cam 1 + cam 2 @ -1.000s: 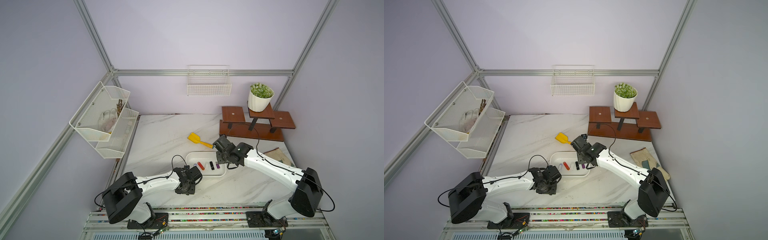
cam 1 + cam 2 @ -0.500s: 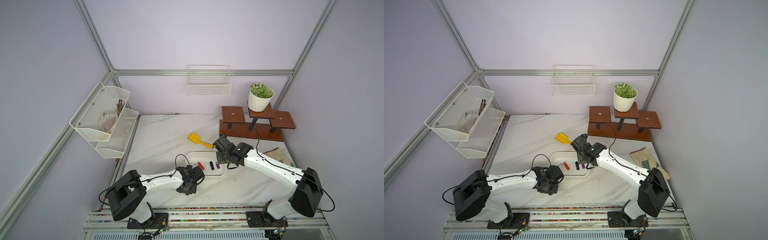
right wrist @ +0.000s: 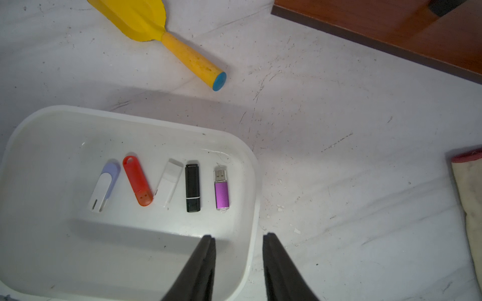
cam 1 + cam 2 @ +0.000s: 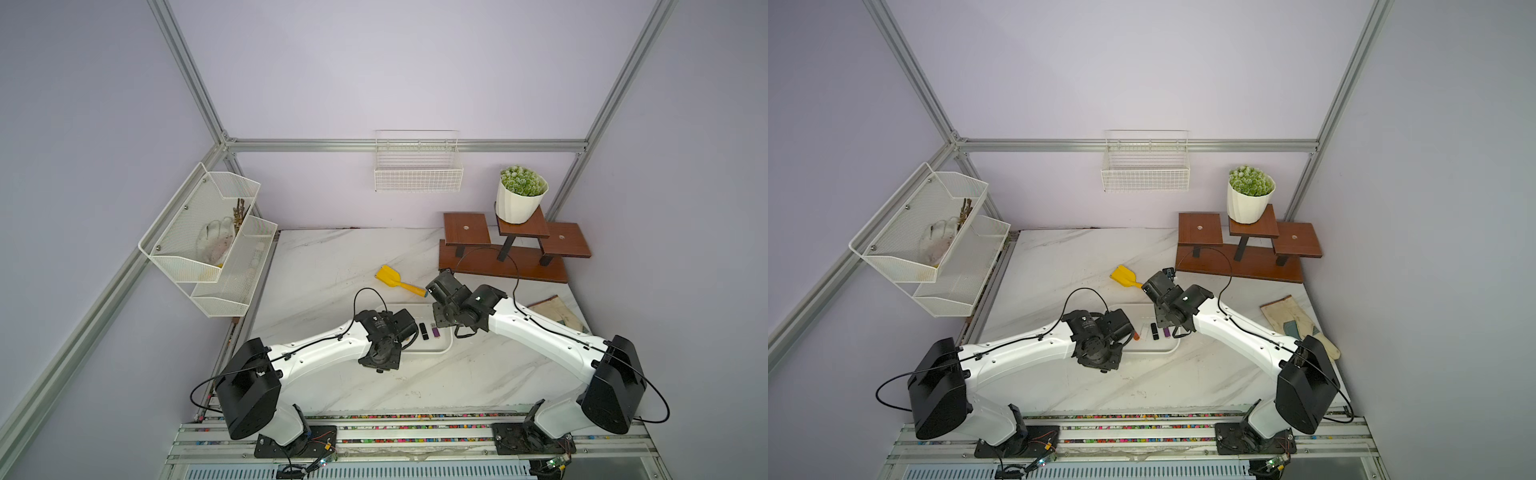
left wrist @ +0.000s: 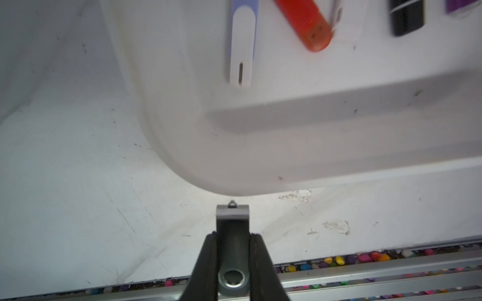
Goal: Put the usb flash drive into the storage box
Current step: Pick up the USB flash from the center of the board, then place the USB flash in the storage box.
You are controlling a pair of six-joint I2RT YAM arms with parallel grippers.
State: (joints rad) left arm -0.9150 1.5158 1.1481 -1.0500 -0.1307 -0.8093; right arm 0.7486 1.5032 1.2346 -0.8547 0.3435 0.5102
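Evidently the pick is done. Within the last second the left gripper (image 5: 232, 239) has gone from parted to clamped, and its black fingers (image 5: 208, 258) now pinch the grey metal flash drive (image 5: 232, 217) on both flanks, with the capped end sticking out ahead. In both top views the left wrist has also moved from the table in front of the storage box (image 4: 432, 352) to overlap the box's left end. The drive is not yet inside; in the wrist view it hangs just short of the box's rounded near corner (image 5: 198, 179), over bare marble. Carrying it over the rim and releasing it remain, in my judgement. Five drives already lie in a row inside: lilac-and-white (image 3: 104, 186), red (image 3: 137, 181), white (image 3: 169, 182), black (image 3: 193, 187) and purple (image 3: 221, 189). The left arm reaches low and forward, wrist bent down. The right arm has not shifted. The right gripper (image 3: 238, 238) points down at the box's right end, its jaws apart and empty and straddling the rim (image 3: 254, 208). Contact with the rim cannot be judged.
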